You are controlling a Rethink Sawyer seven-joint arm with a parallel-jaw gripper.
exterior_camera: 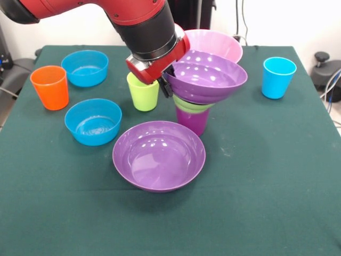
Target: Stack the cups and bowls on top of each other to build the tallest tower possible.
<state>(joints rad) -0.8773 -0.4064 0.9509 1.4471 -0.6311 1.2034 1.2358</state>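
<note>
- The tower [193,109] stands mid-table: a purple cup [192,120], a green bowl [190,105] on it, and a wide purple bowl [206,77] tilted on top.
- I judge the plastic light, stiff and slippery; the rim is the place to grip.
- The gripper [166,84] is at the top bowl's left rim; whether it pinches, I cannot tell.
- Close by: lime green cup [143,91], second purple bowl [159,155], pink bowl [216,44] behind.
</note>
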